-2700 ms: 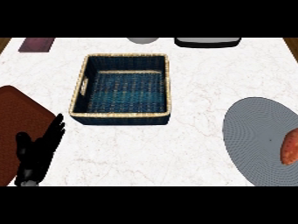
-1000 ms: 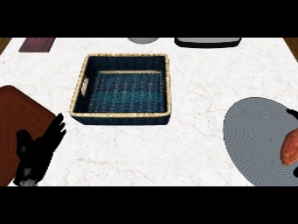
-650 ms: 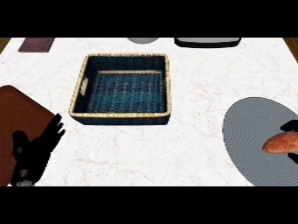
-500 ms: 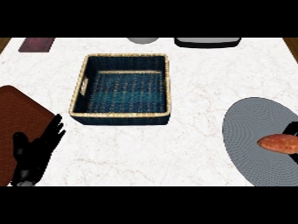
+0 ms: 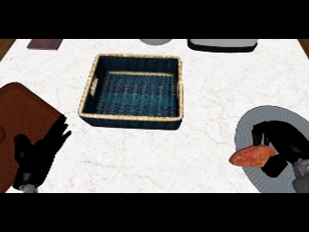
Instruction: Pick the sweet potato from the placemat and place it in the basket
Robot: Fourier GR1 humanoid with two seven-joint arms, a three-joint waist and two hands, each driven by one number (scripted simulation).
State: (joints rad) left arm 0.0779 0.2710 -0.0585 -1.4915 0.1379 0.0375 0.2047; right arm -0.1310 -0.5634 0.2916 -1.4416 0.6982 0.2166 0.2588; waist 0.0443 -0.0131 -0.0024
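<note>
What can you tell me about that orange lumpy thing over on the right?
It is a sweet potato, orange-brown with a rough, blotchy skin and a stubby oval shape. It is held crosswise above the left edge of a round grey placemat, its left end reaching over the white marble counter. The robot's black right hand is against its right end, fingers curled around it. Its underside is hidden.

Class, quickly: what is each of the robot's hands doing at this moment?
Left hand: open, resting by the counter's lower left, holding nothing.
Right hand: curled round the sweet potato, holding it above the placemat.
</note>
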